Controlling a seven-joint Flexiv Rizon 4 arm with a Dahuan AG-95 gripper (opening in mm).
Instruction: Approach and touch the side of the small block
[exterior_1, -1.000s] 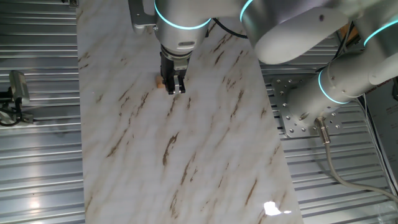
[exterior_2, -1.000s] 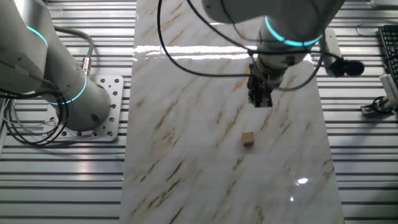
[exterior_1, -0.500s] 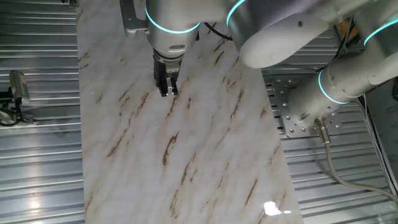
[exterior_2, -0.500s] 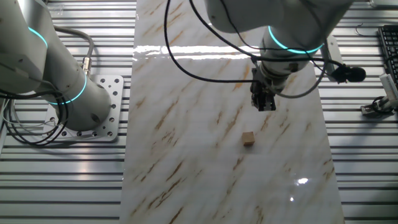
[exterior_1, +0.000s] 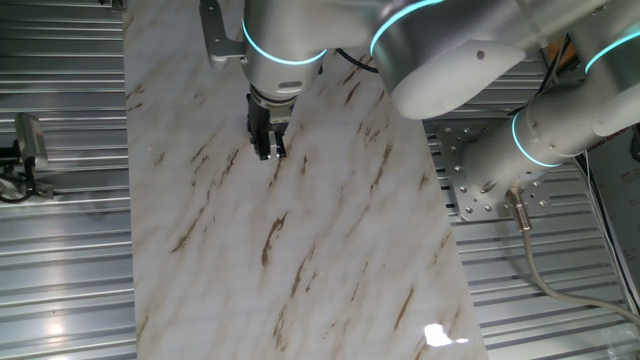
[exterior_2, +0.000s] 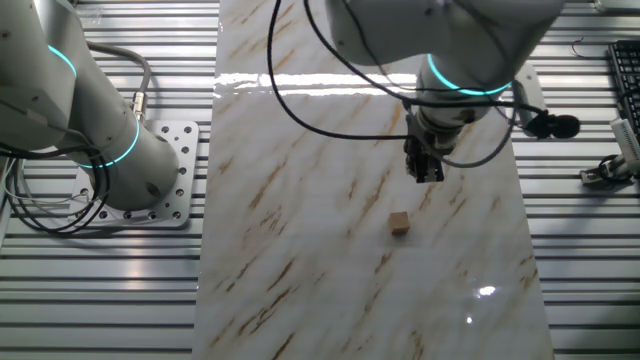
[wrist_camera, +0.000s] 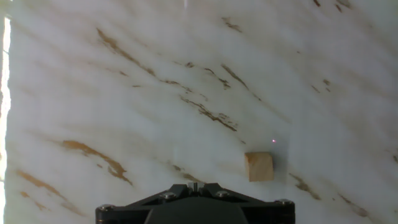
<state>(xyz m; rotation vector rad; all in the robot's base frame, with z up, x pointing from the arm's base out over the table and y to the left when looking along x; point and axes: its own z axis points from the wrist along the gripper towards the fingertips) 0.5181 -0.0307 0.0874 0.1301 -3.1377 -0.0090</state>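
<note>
**A:** Where is the small block (exterior_2: 400, 223) sitting?

**B:** Flat on the marble bench (exterior_2: 300, 250), alone, with nothing else near it. The gripper (exterior_2: 425, 172) hangs above the bench, well apart from the block and off to one side of it. In the hand view the block (wrist_camera: 259, 167) lies just beyond the gripper's black housing and a little to one side of its centre line.

**A:** And the jaws?

**B:** They look drawn close together, holding nothing. From the one fixed view the gripper (exterior_1: 267, 148) hides the block altogether, so I cannot see both there.

**A:** How would you expect the block to behave?

**B:** It looks like plain light wood, so stiff, not fragile, but very light. The bench looks glossy, so I'd judge that even a gentle nudge could send the block sliding or turning.

**A:** So where should contact be made?

**B:** On the flat vertical face nearest the gripper, square on and low, near the middle of that face. A touch at a corner or top edge would likely spin or tip the block.
</note>
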